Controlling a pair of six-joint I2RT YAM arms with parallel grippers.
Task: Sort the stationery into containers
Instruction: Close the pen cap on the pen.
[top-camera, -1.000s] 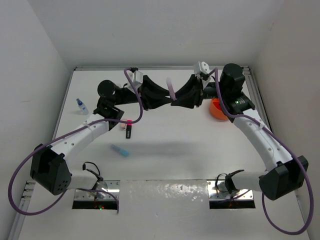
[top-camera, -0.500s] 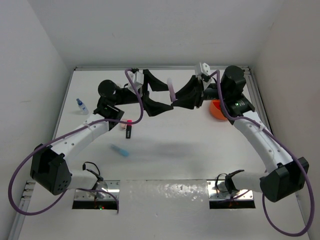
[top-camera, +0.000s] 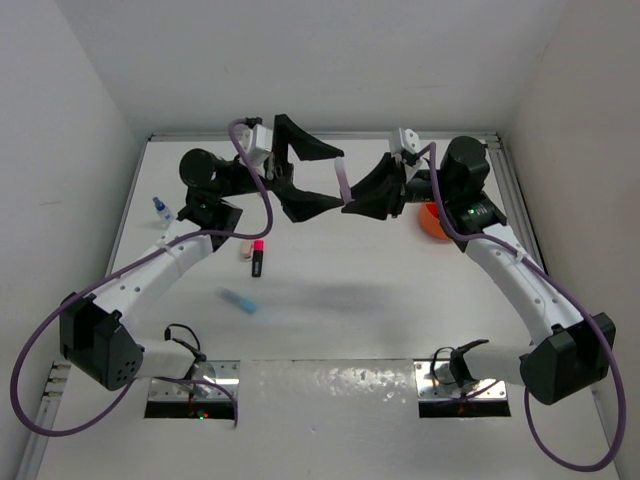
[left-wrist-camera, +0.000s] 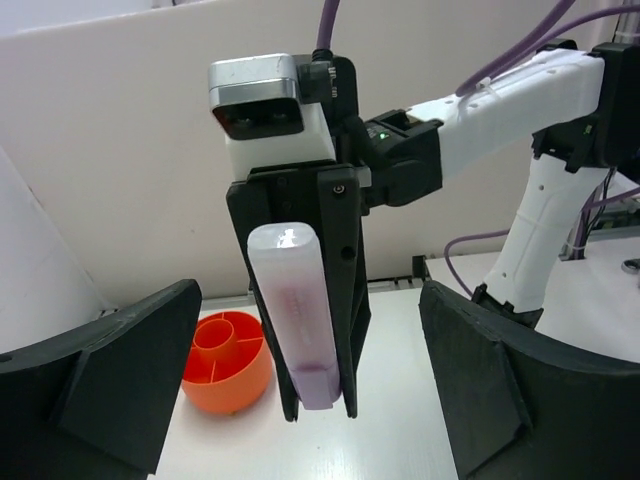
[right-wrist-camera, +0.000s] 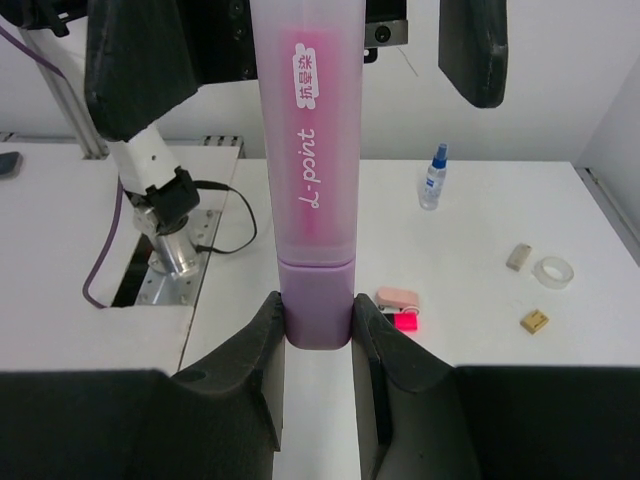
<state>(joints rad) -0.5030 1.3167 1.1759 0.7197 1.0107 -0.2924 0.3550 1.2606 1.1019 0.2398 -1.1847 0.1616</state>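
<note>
A pink highlighter (top-camera: 345, 182) with a lilac cap hangs in mid-air over the back of the table. My right gripper (right-wrist-camera: 318, 330) is shut on its lilac cap end, and the barrel (right-wrist-camera: 310, 200) points away from the wrist. My left gripper (top-camera: 322, 178) is open, its jaws spread wide on either side of the highlighter (left-wrist-camera: 295, 310) without touching it. The orange tub (top-camera: 432, 222) with inner dividers stands on the table behind the right gripper; it also shows left of the highlighter (left-wrist-camera: 228, 360) in the left wrist view.
On the left half of the table lie a black marker with pink cap (top-camera: 257, 258), a light-blue highlighter (top-camera: 238, 300) and a blue-capped bottle (top-camera: 160, 210). A tape ring (right-wrist-camera: 553, 270), two beige blocks (right-wrist-camera: 517, 257) and a pink eraser (right-wrist-camera: 398, 298) lie near them.
My left gripper has opened off the highlighter and risen a little. The right gripper keeps hold of the highlighter in nearly the same place.
</note>
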